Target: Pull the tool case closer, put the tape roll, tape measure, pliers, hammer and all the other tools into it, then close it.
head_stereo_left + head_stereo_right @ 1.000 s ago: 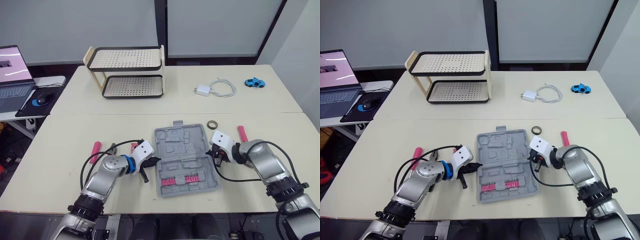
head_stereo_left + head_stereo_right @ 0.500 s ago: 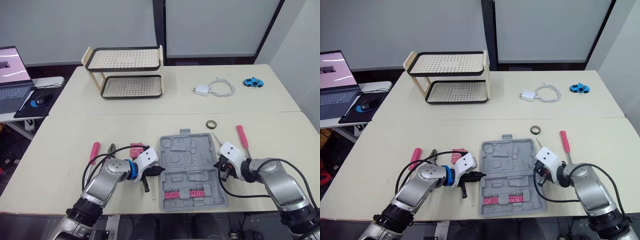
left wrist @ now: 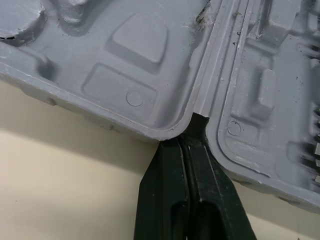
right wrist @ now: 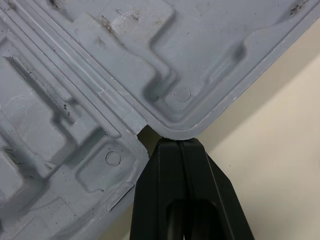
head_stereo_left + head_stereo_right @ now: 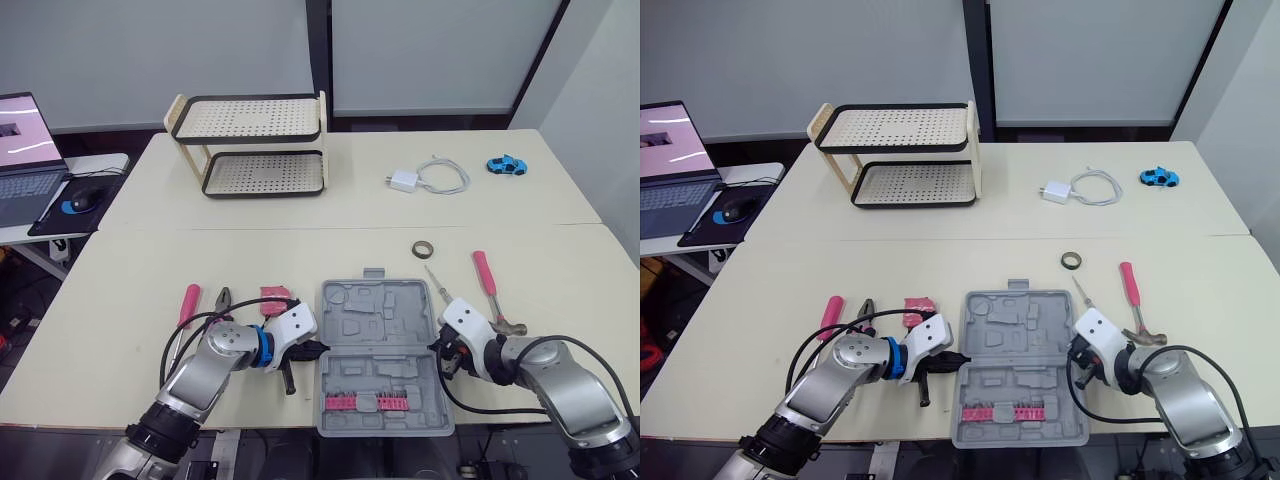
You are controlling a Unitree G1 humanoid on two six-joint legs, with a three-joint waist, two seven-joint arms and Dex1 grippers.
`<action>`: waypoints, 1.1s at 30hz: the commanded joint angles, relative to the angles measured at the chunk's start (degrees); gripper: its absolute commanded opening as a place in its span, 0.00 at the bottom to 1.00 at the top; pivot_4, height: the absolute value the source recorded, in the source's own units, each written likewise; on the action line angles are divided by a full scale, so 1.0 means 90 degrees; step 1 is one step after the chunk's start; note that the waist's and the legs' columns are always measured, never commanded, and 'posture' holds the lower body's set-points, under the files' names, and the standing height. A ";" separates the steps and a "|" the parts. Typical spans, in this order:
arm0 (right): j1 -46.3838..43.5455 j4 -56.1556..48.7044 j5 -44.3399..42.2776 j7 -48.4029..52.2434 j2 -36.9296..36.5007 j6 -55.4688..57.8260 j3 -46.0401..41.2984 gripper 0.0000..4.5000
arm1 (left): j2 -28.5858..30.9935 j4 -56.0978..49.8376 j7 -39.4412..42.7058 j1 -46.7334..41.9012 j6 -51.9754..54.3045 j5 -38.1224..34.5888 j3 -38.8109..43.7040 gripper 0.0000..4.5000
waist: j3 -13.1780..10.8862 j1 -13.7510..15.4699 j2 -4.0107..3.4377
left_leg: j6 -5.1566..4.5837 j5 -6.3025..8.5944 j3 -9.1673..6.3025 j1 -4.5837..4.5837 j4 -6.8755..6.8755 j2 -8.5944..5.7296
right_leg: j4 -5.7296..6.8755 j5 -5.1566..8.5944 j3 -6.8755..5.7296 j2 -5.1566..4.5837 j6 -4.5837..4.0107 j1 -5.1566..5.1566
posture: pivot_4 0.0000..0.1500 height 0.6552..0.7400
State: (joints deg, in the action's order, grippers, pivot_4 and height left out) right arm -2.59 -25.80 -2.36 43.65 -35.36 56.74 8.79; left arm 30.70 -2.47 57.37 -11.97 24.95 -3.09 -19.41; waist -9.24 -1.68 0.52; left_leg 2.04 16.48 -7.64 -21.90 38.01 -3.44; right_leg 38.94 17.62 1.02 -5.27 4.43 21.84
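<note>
Grey moulded plastic, the tool case (image 5: 380, 330) lay open and flat at the near edge of the tabletop (image 5: 120, 260). A row of red bits (image 5: 366, 402) sat in its near half. Both forearms lay low over the tabletop, elbows bent, each pointing inward at the case from its own side. The left hand (image 5: 315, 347) had its black fingers (image 3: 167, 185) pressed together, tips set into the hinge notch on the case's left edge. The right hand (image 5: 437, 350) mirrored it, fingers (image 4: 200, 185) together and tips at the hinge notch on the right edge.

Left of the case lay a pink tape measure (image 5: 273, 296), then pliers (image 5: 222, 298), then a pink-handled tool (image 5: 188, 303). Right of the case lay a thin screwdriver (image 5: 437, 283) and a pink-handled hammer (image 5: 487, 280). The tape roll (image 5: 425, 248) sat beyond the case's far right corner.
</note>
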 commanded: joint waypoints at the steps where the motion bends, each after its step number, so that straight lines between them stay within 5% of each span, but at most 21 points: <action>1: 0.0000 -0.0376 -0.0313 0.0005 0.0091 -0.0066 0.0187 0.00 | -0.0070 -0.0265 0.0117 -0.0015 -0.0103 -0.0096 -0.0185 0.00 | 0.0000 0.0000 0.0000 | 0.0000 0.0000 0.0000 0.0000 0.0000 0.0000 | 0.0000 0.0000 0.0000 0.0000 0.0000 0.0000 | 1.00 1.00; 33: 0.0100 -0.0674 -0.0733 -0.0269 0.0035 0.0267 0.0330 0.00 | 0.0183 -0.0484 0.0263 0.0145 0.0005 -0.0159 -0.0202 0.00 | 0.0001 -0.0003 0.0001 | -0.0002 0.0001 -0.0003 0.0003 0.0001 0.0002 | 0.0000 0.0000 0.0000 0.0003 0.0000 -0.0003 | 1.00 1.00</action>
State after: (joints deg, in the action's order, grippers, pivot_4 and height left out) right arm -1.43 -28.94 -6.08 40.43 -35.54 60.44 10.65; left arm 32.87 -3.52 58.20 -11.31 25.02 -3.10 -19.39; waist -9.23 -1.70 0.52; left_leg 2.03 16.49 -7.67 -21.88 38.02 -3.42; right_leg 38.94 17.62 1.02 -5.24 4.43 21.81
